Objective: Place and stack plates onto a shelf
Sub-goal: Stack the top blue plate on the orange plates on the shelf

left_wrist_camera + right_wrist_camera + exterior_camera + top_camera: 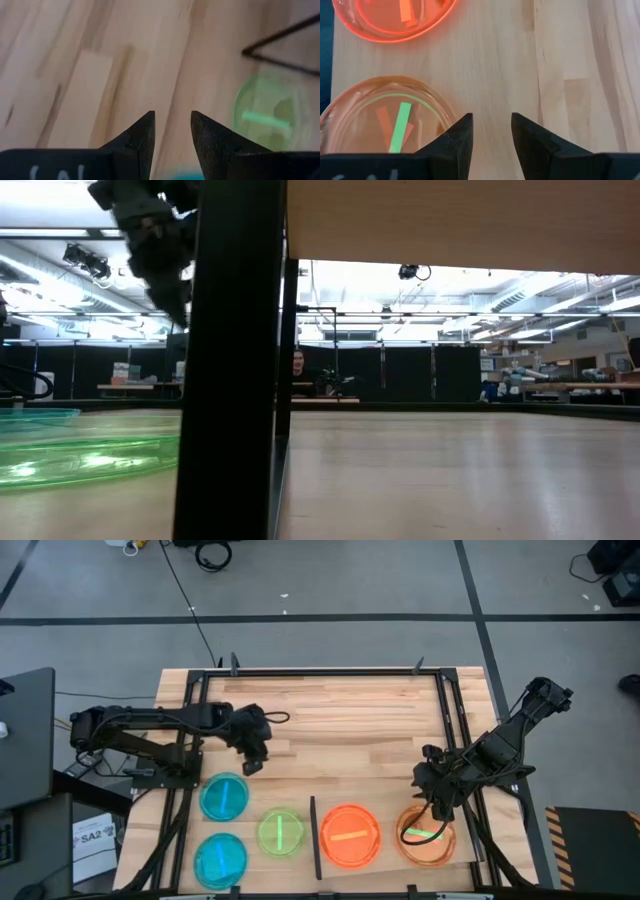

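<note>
Plates on worktop and shelf: five positions visible from above, both hands empty.

Two blue plates (222, 797) at the worktop's (340, 720) 7 o'clock corner, one behind the other (219, 860); one green plate (281, 833) just beside them toward 6 o'clock. One orange plate (350, 835) and one paler orange plate holding a green one (427, 836) lie side by side on the shelf (385, 862) at 5 o'clock. How many plates are stacked in each position cannot be told. Shelf's long axis runs 9 to 3 o'clock; its black strip (313, 837) runs 12 to 6 along the 9 o'clock end. Left hand (255, 762), fingers apart and holding nothing, hangs at 1 o'clock of the farther blue plate. Right hand (437, 808), fingers apart and holding nothing, hangs over the 12 o'clock rim of the green-in-orange stack.
</note>
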